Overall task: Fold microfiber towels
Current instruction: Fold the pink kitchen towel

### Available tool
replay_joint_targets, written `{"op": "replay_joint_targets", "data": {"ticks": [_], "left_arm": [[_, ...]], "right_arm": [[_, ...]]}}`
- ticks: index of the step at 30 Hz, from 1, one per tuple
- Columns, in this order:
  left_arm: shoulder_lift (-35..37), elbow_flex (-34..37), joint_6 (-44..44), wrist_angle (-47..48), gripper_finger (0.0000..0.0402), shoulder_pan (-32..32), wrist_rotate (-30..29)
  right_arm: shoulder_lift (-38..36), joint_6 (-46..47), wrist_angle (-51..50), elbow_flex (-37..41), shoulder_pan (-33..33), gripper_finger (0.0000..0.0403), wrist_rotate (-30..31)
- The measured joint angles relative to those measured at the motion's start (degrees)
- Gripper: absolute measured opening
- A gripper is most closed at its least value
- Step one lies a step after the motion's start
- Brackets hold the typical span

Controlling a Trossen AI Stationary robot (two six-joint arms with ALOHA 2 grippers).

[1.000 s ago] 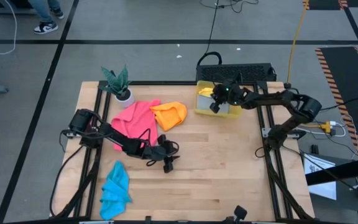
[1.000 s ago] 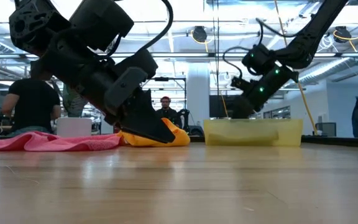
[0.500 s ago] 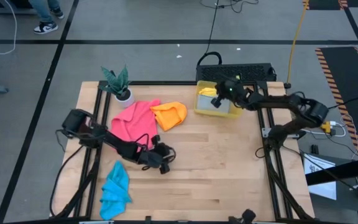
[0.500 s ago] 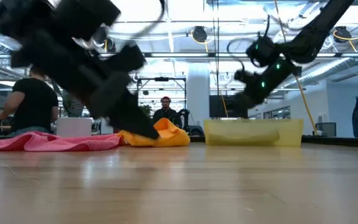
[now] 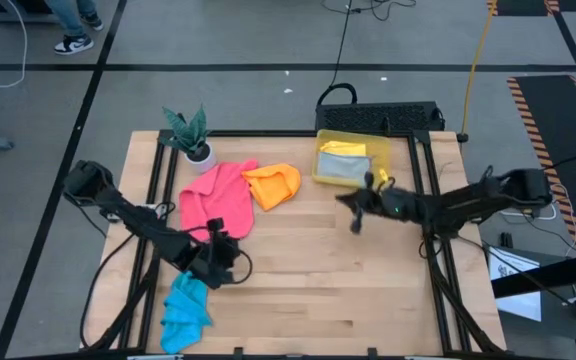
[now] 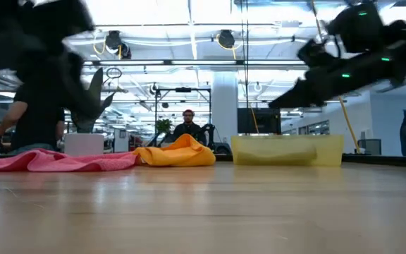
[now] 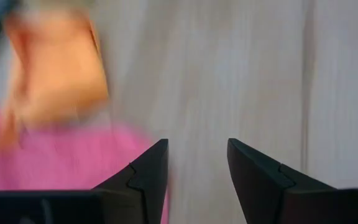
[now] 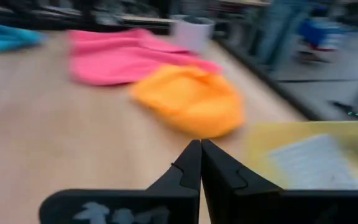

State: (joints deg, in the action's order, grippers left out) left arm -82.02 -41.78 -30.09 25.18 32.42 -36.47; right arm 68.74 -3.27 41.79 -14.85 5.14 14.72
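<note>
A pink towel and an orange towel lie crumpled side by side at the far left of the table. Near the left front corner lies a bright blue towel. A yellow towel and a grey towel lie in the yellow bin. My left gripper hangs open above the wood between the pink and blue towels; its wrist view shows the open fingers, with nothing between them. My right gripper is shut and empty, near level, just in front of the bin.
A potted plant stands at the far left corner, and a black box lies behind the bin. Bare wood fills the middle and near right. In the low view, people sit in the room beyond the table.
My left gripper has swung from the table's middle toward the left edge and risen, staying open. My right gripper has drawn back from above the bin toward the near edge, tipping closer to level, still shut. No towel has moved.
</note>
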Motion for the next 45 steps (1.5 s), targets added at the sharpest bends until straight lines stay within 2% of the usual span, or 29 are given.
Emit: {"op": "replay_joint_targets", "data": {"ticks": [4,8,12,14,19,22,25,27,32,36,42,45], "left_arm": [[-0.3,0.0,-12.1,13.9,0.0168,0.0,9.4],[-2.0,0.5,-17.7,22.3,0.0168,-0.5,11.0],[-2.8,2.8,-14.4,18.7,0.0164,-4.5,13.5],[-2.7,4.1,-11.5,15.9,0.0149,-7.0,14.9],[-2.5,4.7,-1.4,11.1,0.0066,-11.6,18.9],[-2.7,4.6,2.7,8.2,0.0013,-13.0,19.1],[-2.8,3.7,3.4,0.7,0.0011,-13.6,17.9],[-2.8,3.1,5.4,-5.9,0.0008,-13.6,19.1],[-3.6,2.2,13.2,-34.9,0.0006,-12.8,21.7],[-7.2,2.2,18.1,-49.6,0.0003,-12.4,22.5],[-17.9,0.3,21.6,-62.2,0.0023,-13.0,20.7],[-23.3,-3.7,23.9,-64.2,0.0043,-13.9,23.0]], "right_arm": [[1.0,4.7,7.8,4.4,-8.4,0.0,0.0],[1.7,5.6,14.7,7.0,-13.5,0.0,0.2],[1.8,5.6,17.8,7.8,-15.7,0.0,0.3],[1.8,5.6,18.1,7.8,-16.4,0.0,0.4],[1.8,5.6,18.2,7.8,-16.9,0.0,0.4],[1.8,5.8,18.4,7.8,-16.9,0.0,0.4],[1.8,5.8,18.4,7.8,-16.9,0.0,0.4],[1.8,5.8,18.3,7.8,-16.9,0.0,0.4],[1.8,5.7,18.0,7.8,-16.9,0.0,0.3],[1.8,5.5,18.0,7.8,-16.9,0.0,0.3],[1.8,5.2,16.4,7.8,-16.9,0.0,0.3],[1.8,5.2,16.5,7.8,-16.9,0.0,0.3]]}}
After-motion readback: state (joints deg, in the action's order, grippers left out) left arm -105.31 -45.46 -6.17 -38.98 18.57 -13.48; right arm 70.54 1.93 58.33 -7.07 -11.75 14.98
